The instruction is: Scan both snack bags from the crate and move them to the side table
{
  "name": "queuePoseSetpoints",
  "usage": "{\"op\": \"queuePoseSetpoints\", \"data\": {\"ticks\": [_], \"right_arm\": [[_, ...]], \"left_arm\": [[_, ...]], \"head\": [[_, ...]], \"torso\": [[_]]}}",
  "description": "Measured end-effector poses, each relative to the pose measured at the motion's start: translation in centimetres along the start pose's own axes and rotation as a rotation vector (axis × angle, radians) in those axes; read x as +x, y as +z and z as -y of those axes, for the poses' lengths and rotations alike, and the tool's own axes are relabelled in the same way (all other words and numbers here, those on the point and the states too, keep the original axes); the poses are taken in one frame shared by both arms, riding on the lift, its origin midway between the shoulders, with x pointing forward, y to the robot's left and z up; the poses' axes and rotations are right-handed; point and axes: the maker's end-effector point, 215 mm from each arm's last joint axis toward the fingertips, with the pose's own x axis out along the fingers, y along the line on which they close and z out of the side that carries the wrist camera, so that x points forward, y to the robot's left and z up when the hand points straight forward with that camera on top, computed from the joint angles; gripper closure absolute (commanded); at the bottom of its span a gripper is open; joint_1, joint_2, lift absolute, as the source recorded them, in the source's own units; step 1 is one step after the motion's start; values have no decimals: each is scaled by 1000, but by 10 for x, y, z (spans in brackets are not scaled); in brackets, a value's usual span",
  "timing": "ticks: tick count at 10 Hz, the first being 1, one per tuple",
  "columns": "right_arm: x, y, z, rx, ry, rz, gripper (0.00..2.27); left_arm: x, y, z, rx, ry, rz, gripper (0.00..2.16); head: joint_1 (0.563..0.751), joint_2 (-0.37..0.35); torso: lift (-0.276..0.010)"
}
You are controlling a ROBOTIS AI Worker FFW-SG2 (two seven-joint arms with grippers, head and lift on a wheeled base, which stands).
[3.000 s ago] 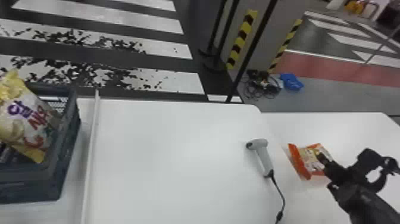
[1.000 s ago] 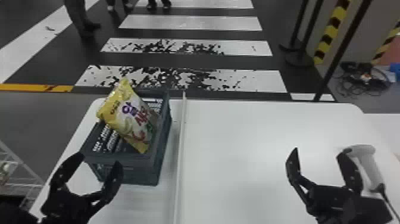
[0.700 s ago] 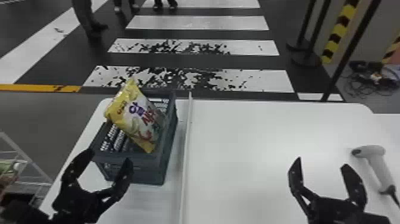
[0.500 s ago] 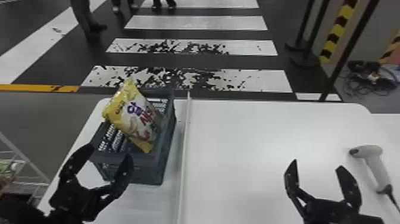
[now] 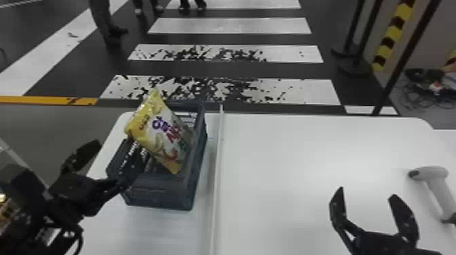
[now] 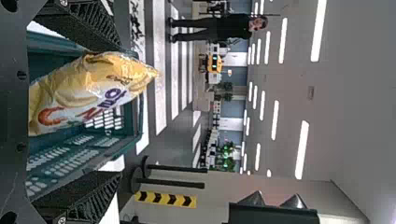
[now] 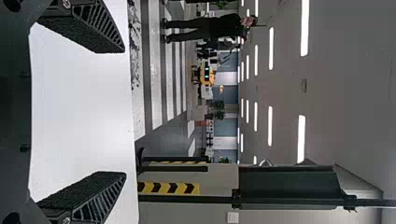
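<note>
The snack bag (image 5: 159, 132) leans in the crate (image 5: 159, 195) on the worktop (image 5: 288, 169), its yellow top poking above the rim. The left tool (image 5: 117, 152) is at the crate, jaws wide open – in the left wrist view the bag shows between them. The right tool (image 5: 367, 193), also open and empty, hangs over the worktop – the scanner (image 5: 431, 173) lies to its right, beyond the white strip (image 5: 217, 186) from the crate

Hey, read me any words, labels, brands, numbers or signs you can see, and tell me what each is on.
Snack bag: purple and red lettering, too blurred to quote reliably.
Snack bag's yellow end: small dark print, too small to read.
Crate and handheld scanner: nothing legible.
Yellow strip: black chevrons, no words.
</note>
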Motion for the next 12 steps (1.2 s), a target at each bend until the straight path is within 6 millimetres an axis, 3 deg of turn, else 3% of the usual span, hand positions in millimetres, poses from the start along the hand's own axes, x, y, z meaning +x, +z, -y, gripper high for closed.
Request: {"op": "queuePoseSetpoints", "data": {"ticks": [7,12], "right_arm": [[0,-9,-1,-7,3,-29,49],[3,-9,-3,-7,5,-32,49]], "left_arm": [[75,-10,-67,-6,63,-91,46],[130,-39,-65,19,-12,-181,124]], "head": [[695,140],[695,119]], "torso": [[-99],[-99]]}}
